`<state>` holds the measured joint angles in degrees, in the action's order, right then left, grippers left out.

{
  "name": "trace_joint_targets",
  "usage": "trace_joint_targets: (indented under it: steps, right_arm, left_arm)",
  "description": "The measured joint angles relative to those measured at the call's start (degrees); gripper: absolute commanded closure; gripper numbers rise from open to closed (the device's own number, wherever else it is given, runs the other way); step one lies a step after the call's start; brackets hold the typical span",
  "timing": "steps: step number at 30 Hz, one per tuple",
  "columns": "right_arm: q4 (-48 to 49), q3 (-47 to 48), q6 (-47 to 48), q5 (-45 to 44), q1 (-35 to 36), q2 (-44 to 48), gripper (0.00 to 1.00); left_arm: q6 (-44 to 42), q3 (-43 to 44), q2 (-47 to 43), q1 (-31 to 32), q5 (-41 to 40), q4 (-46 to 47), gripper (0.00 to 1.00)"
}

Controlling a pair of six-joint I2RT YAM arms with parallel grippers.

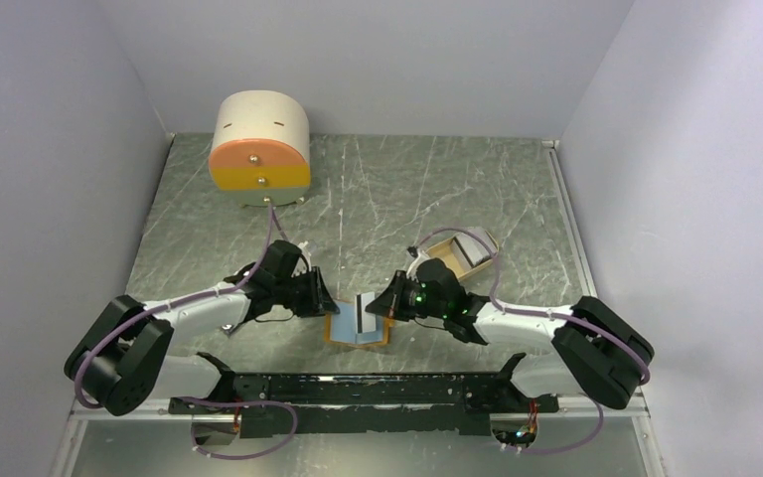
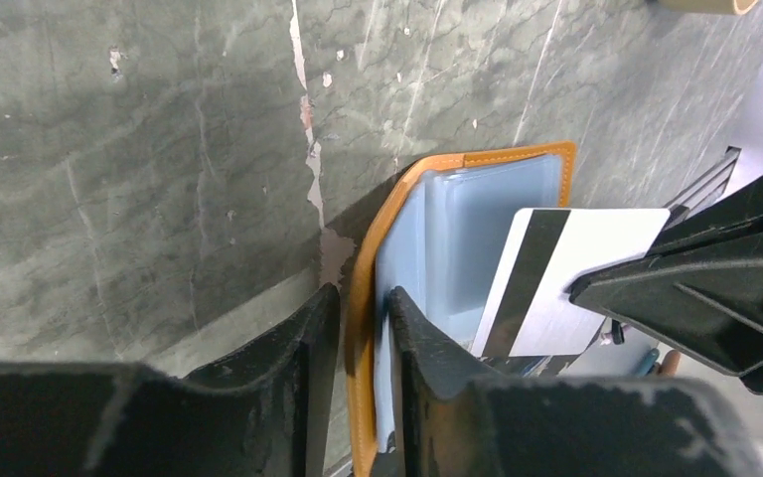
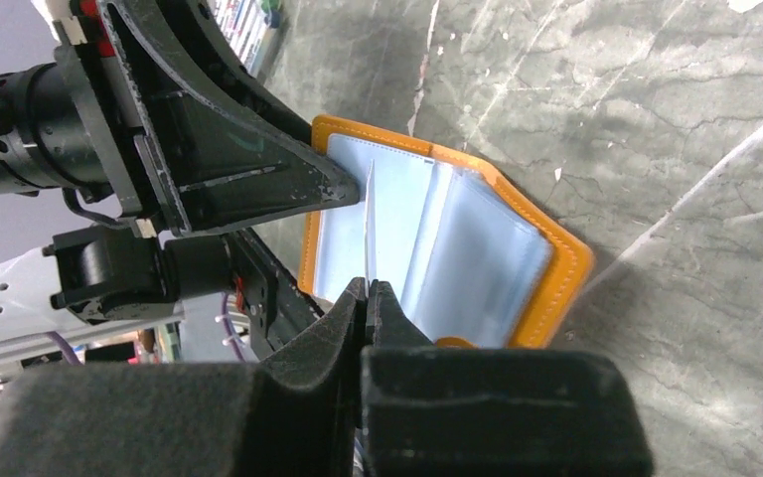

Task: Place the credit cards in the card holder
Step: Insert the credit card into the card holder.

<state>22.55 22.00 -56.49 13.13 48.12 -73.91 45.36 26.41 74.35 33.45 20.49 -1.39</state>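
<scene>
The orange-tan card holder [image 1: 358,334] lies open near the table's front edge, its pale blue pockets showing. My left gripper [image 2: 363,308] is shut on the card holder's left flap [image 2: 363,328], one finger outside the orange cover and one inside. My right gripper [image 3: 368,290] is shut on a pale credit card [image 3: 369,219] with a dark stripe, held on edge over the open pockets [image 3: 457,248]. That card shows flat in the left wrist view [image 2: 566,278]. More cards [image 1: 472,248] lie in the tan tray [image 1: 441,245] behind the right arm.
A round cream-and-orange drawer box [image 1: 260,149] stands at the back left. The tan tray sits right of centre, close to the right arm's wrist. Grey walls close in on both sides. The arm base rail [image 1: 358,393] runs along the near edge.
</scene>
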Motion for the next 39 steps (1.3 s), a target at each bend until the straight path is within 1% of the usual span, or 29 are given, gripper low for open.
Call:
trace_joint_targets:
  steps: [3, 4, 11, 17, 23, 28, 39]
  right_arm:
    - [1.4, -0.5, -0.5, -0.1, 0.2, -1.1, 1.00]
    - [1.7, -0.8, -0.6, -0.1, 0.3, -1.5, 1.00]
    - [3.7, -1.8, -1.5, -0.4, 0.7, -4.9, 1.00]
    - [6.6, -2.8, -2.4, -0.4, 0.8, -8.4, 1.00]
    - [10.8, -3.3, -3.5, 0.2, 0.8, -10.8, 1.00]
    - [13.2, -3.5, -4.4, 0.8, 0.9, -12.4, 1.00]
    - [18.2, -5.7, -6.2, 0.8, 0.9, -12.5, 1.00]
  left_arm:
    - [-0.5, 0.0, -0.2, -0.1, -0.1, -0.6, 0.90]
    - [-0.5, 0.0, -0.2, -0.2, -0.1, -0.6, 0.91]
    - [-0.6, 0.0, -0.2, -0.3, 0.3, -0.2, 0.91]
    - [-0.6, -0.7, -0.1, -0.4, 0.3, 0.7, 0.82]
    - [-0.8, -1.7, 0.8, -0.8, 0.3, 1.2, 0.79]
    - [-1.0, -2.1, 1.7, -0.9, 0.5, 1.6, 0.80]
    - [-1.0, -2.2, 2.0, -1.0, 1.0, 2.2, 0.82]
